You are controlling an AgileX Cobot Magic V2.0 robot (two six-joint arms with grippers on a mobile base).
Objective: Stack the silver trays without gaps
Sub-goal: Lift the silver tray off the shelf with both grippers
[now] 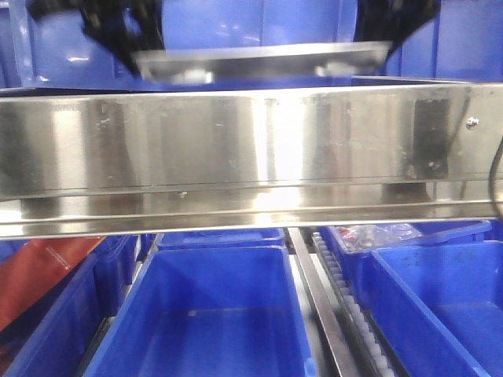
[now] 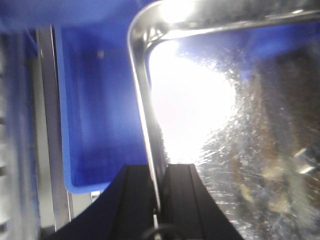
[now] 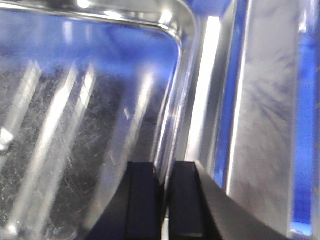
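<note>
Left gripper (image 2: 159, 176) pinches silver tray (image 2: 250, 150) above a blue bin (image 2: 95, 125).

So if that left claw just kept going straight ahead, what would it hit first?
The left claw is clamped on the tray, which would move along. Past the tray's far corner lies blue plastic, probably a bin wall, though depth is hard to judge.

Shows a rack of metal: a broad steel rail (image 1: 251, 157) crossing left to right, a screw (image 1: 472, 122) at its right end, and nearer, below it, a grey runner (image 1: 314, 298) beside a white toothed strip (image 1: 350, 314). Holds deep blue bins side by side: left bin (image 1: 78, 314) with a red packet (image 1: 39, 275), middle bin (image 1: 212, 275), right bin (image 1: 409, 314), the runner between these last two.
</note>
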